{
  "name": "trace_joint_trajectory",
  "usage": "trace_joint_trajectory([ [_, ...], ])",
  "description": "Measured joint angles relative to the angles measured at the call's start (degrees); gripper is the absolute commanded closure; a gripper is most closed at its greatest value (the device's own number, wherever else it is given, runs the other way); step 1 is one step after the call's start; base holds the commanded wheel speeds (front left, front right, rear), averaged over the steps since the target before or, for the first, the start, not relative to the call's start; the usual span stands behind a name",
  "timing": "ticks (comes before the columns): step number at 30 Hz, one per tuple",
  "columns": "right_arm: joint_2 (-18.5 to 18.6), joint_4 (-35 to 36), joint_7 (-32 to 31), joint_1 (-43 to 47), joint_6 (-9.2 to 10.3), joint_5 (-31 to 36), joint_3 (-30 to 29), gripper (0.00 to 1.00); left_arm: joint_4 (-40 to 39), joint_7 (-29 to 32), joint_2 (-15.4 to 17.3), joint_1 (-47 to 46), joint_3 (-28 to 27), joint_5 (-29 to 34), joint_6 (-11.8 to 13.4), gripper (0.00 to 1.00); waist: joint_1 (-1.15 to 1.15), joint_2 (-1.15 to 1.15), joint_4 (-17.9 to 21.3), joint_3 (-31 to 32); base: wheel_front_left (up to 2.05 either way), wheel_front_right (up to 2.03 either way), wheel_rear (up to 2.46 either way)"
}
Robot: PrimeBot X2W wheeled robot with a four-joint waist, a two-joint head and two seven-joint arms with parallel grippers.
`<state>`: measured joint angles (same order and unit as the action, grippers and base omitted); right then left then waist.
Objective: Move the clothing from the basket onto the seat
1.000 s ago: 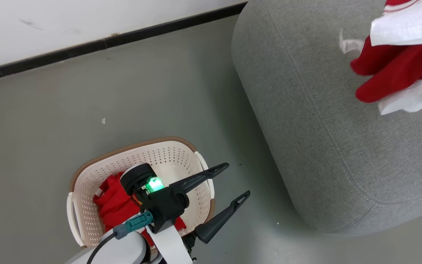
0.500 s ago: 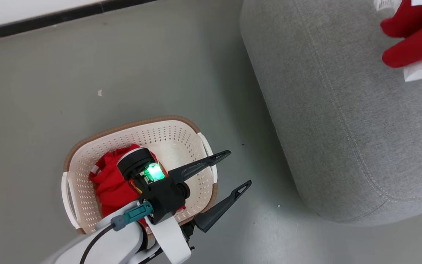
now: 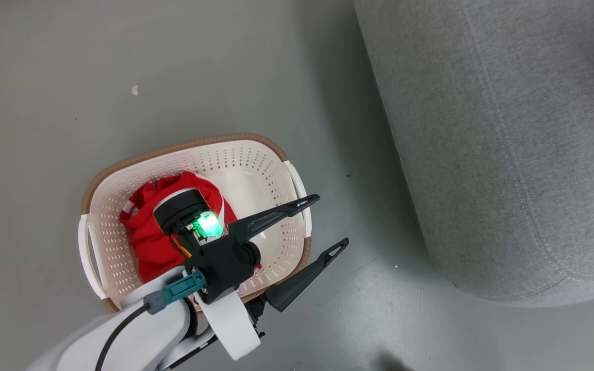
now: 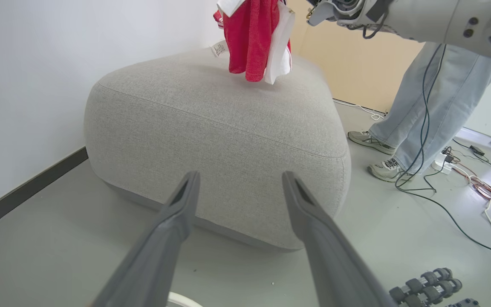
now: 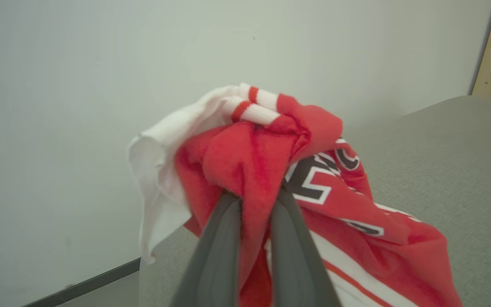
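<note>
Almost delivered, not yet safe.
Right jaws pinch a red garment [image 5: 254, 170] over the seat [image 4: 211, 111]; released near its rounded edge, it could slide off. Left jaws gape over the basket [image 3: 256, 154], clothing [image 3: 147, 242] inside.

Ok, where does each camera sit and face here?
Head view: down from the head at a cream perforated plastic basket holding red fabric clothing, past the open left gripper.
Left wrist view: along its open fingers toward the light grey upholstered sofa.
Right wrist view: along the right gripper, shut on a red-and-white garment.
Shared: both wrist views show that garment over the sofa.
</note>
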<state>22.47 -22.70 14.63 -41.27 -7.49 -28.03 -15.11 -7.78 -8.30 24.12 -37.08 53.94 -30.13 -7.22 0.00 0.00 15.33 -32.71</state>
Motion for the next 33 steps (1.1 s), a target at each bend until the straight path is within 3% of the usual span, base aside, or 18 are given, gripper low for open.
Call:
trace_joint_trajectory([
  [3, -2.41, -1.21, 0.00, 0.24, -0.01, 1.48, 0.04, 1.00, -0.44, 0.16, 0.56, -0.25, -0.01, 0.00, 0.00, 0.00, 0.00, 0.00, -0.15, -1.10, 0.00, 0.00, 0.00],
  [15, -2.80, -10.89, 0.00, -0.21, -0.01, 4.08, 0.58, 1.00, -1.14, 0.19, 1.87, -2.76, 0.29, 0.00, 0.00, 0.00, 0.00, 0.00, -0.62, -4.78, 0.00, 0.00, 0.00],
  [24, -5.32, -15.34, -0.10, -1.30, -0.01, 4.49, 1.85, 1.00, -0.94, -0.43, 3.11, -4.10, 0.36, 0.00, 0.00, 0.00, 0.00, 0.00, -0.51, -5.50, 0.00, 0.00, 0.00],
  [25, -5.31, -15.59, -0.12, -1.62, -0.01, 4.59, 1.85, 0.88, -0.89, -0.52, 3.09, -4.12, 0.41, 0.00, 0.00, 0.00, 0.00, 0.00, -0.46, -5.43, 0.00, 0.00, 0.00],
  [26, -5.28, -15.88, -0.22, -1.78, -0.01, 4.83, 1.83, 0.66, -0.77, -0.70, 3.11, -4.18, 0.42, -0.01, 0.00, 0.00, 0.00, 0.00, -0.42, -5.34, 0.00, 0.00, 0.00],
  [28, -5.28, -17.06, -0.54, -2.46, -0.01, 4.88, 1.83, 0.56, -0.52, -0.87, 3.20, -4.27, 0.47, -0.02, 0.00, 0.00, 0.01, 0.00, -0.34, -5.14, 0.00, 0.00, 0.00],
  [31, -5.25, -17.64, -0.82, -2.84, -0.01, 4.86, 1.67, 0.52, -0.29, -1.38, 3.16, -4.31, 0.60, -0.04, 0.00, 0.00, 0.00, 0.00, -0.25, -4.90, 0.00, 0.00, 0.00],
  [33, -5.24, -19.06, -1.93, -2.96, -0.01, 4.63, 1.62, 0.33, -0.01, -1.42, 3.22, -4.38, 0.69, -0.10, 0.00, 0.00, 0.00, 0.00, -0.16, -4.59, 0.00, 0.00, 0.00],
])
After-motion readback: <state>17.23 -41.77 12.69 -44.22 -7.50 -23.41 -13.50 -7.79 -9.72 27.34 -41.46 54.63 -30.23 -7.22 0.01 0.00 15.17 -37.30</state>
